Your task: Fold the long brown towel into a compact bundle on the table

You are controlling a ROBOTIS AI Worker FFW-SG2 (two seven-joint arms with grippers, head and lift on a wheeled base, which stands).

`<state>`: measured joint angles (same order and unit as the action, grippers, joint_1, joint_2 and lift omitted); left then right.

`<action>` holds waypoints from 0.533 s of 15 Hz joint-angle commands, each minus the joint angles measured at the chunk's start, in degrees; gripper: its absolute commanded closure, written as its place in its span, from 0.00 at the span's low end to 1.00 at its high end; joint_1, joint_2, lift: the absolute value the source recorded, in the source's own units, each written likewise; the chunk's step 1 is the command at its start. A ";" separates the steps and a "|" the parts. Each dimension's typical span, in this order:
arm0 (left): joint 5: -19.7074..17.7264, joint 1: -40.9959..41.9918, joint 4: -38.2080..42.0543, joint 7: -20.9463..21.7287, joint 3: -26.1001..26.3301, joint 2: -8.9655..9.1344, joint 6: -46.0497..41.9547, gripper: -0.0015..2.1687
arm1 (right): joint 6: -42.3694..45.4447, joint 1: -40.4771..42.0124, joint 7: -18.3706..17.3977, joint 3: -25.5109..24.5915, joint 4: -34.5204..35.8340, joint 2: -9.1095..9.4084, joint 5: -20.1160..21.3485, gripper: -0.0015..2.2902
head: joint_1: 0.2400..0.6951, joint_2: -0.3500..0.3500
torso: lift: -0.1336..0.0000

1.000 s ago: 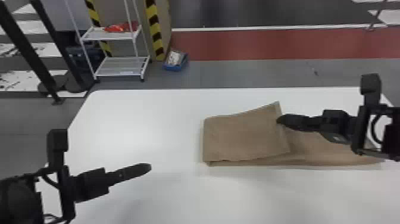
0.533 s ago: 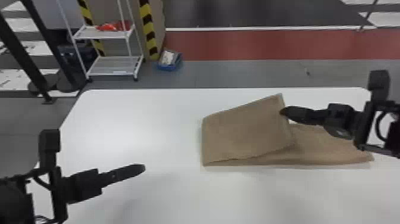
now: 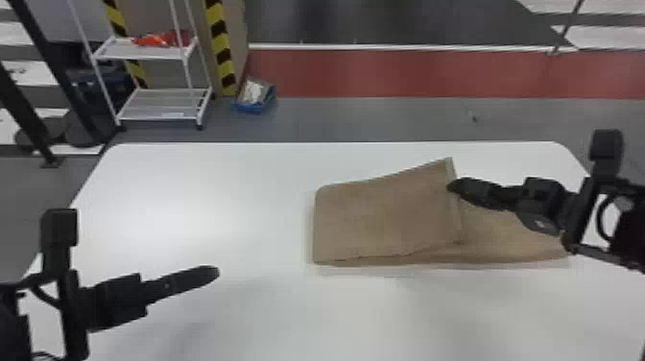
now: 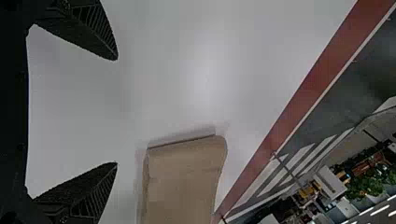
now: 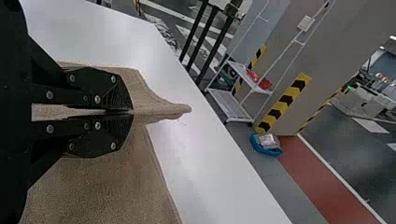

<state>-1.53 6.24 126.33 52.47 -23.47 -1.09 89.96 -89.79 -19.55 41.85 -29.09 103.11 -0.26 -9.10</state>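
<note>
In the head view the brown towel (image 3: 384,218) lies on the right half of the table, its left part doubled over and a single layer stretching right beneath my right arm. My right gripper (image 3: 453,186) is at the upper layer's right edge, which is lifted at its far corner. In the right wrist view my right gripper (image 5: 132,112) is shut on that edge of the towel (image 5: 102,177). At the table's near left is my left gripper (image 3: 216,272), apart from the cloth. The left wrist view has my left gripper (image 4: 116,112) open, with the folded towel end (image 4: 184,182) beyond it.
The white table (image 3: 192,192) has bare surface to the left of the towel and in front of it. Past its far edge, a white shelf rack (image 3: 158,103) and a blue bin (image 3: 255,98) stand on the floor.
The head view has shifted slightly. My right gripper keeps hold of the towel's edge, whose far corner stands a little higher than before. My left gripper looks still over the table.
</note>
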 commanded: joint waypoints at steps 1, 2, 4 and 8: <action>0.21 -0.27 -0.21 0.09 0.27 -0.05 0.07 0.04 | -0.29 -0.22 -0.01 -1.85 3.67 0.31 -1.63 0.46 | 1.00 0.49 | 0.07; 0.21 -0.35 -0.21 0.09 0.36 -0.05 0.07 0.04 | -0.29 0.04 -0.01 -2.99 4.82 0.31 -2.33 0.46 | 1.00 0.48 | 0.07; 0.30 -0.35 -0.56 0.44 0.53 0.04 0.07 0.04 | -0.29 2.68 -0.19 -3.08 4.82 0.31 -2.42 0.46 | 1.00 0.46 | 0.07; 0.47 -0.18 -0.65 0.62 0.89 0.13 0.07 0.04 | -0.29 4.26 -0.37 -4.75 4.55 0.31 -3.12 0.46 | 1.00 0.43 | 0.07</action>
<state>-1.16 6.03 125.61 53.11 -22.82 -1.00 89.96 -89.79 -15.46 41.52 -33.34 107.65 -0.26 -11.67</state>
